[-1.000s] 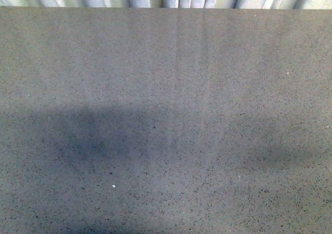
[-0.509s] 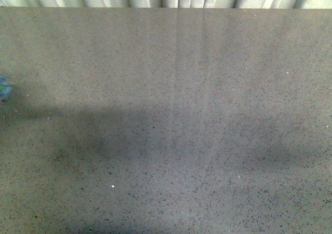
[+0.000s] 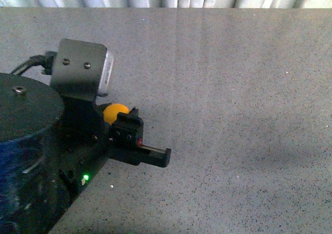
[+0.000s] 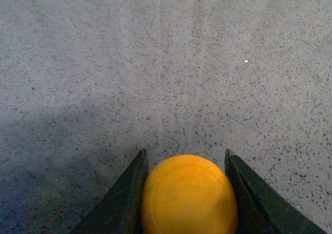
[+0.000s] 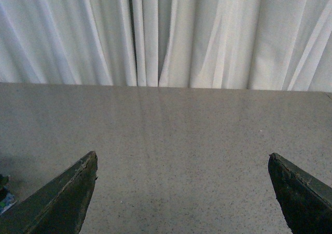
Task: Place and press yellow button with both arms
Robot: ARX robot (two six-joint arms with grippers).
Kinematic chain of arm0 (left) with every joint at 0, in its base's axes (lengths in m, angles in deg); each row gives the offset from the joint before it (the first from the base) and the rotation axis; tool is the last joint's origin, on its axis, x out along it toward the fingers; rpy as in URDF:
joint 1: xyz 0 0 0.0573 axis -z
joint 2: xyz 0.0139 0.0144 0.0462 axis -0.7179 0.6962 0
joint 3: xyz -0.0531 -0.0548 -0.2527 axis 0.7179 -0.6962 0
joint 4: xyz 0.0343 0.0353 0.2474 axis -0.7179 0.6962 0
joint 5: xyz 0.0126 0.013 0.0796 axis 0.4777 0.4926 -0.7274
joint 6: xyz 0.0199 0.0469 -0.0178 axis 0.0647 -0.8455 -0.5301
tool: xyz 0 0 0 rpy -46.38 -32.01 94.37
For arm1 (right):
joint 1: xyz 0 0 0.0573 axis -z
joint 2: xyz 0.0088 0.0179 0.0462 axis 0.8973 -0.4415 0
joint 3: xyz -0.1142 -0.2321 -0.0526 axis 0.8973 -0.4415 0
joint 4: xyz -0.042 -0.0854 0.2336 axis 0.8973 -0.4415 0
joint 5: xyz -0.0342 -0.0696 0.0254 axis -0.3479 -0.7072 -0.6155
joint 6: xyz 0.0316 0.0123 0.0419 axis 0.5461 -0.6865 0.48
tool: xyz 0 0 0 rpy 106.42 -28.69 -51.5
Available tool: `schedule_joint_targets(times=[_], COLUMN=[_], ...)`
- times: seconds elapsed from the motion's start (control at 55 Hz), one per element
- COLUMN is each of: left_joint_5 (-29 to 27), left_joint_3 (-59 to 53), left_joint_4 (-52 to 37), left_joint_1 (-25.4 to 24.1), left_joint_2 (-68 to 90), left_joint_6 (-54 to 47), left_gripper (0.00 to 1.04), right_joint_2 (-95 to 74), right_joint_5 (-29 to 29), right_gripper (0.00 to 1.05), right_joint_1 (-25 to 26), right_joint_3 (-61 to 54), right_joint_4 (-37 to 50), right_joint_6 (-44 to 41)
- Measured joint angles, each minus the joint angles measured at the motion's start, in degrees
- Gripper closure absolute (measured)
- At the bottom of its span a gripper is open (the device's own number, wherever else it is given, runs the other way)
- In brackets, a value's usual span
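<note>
The yellow button [image 3: 115,112] shows its orange-yellow domed cap beside my left arm, at the left of the front view. My left gripper [image 4: 185,164] is shut on the yellow button [image 4: 189,195], whose cap sits between the two dark fingers above the speckled grey table [image 4: 166,63]. The button's base is hidden. The left arm's grey camera block [image 3: 83,68] and green light [image 3: 85,178] show in the front view. My right gripper [image 5: 182,164] is open and empty, its fingers wide apart over the table; it is out of the front view.
The speckled grey table [image 3: 233,88] runs back to a far edge under a white curtain [image 5: 166,31]. A small blue and dark object [image 5: 4,200] shows at the edge of the right wrist view.
The left arm has come into the front view from the left, carrying the yellow button. One second ago the table showed only shadows and a small bit of blue at the left edge.
</note>
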Motion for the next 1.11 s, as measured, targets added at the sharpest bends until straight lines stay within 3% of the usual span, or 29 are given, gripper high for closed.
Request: schedule_joint_targets(times=[0.2,0.418,0.582,0.764,0.873,0.927,1.018,1.109], left_joint_5=[-0.9,1.0,3.2,8.7,14.6,6.3,9.8,11.5], left_joint_3=[1.4,-0.6,-2.6,-4.8,-5.5,-8.6,-12.0,-14.3], left_joint_4=[-1.1,1.3,6.4,16.8,23.8,16.6,22.6,24.5], left_joint_1=[1.2,1.1,-1.1,-7.6,-15.2,-19.2,-29.2,-31.8], left_joint_2=[2.7,-1.2,-10.1,-25.9,-38.6,-43.8,-56.7,-62.9], left_joint_6=[0.1,2.3,3.8,4.3,4.0,-1.1,-6.7,-8.5], left_gripper=[0.7,0.27,0.08,0.09,0.1,0.22,0.44,0.62], right_joint_2=[0.0,0.0,0.0,0.0,0.0,0.0,0.0,-10.3], right_joint_5=[0.0,0.0,0.0,0.0,0.0,0.2,0.0,-0.9], right_gripper=[0.09,0.09,0.09,0.09,0.09,0.09,0.09,0.09], right_joint_1=[0.0,0.0,0.0,0.0,0.0,0.0,0.0,-1.3], right_joint_3=[0.0,0.0,0.0,0.0,0.0,0.0,0.0,6.7], right_joint_4=[0.0,0.0,0.0,0.0,0.0,0.0,0.0,-14.5], right_joint_6=[0.0,0.0,0.0,0.0,0.0,0.0,0.0,3.7])
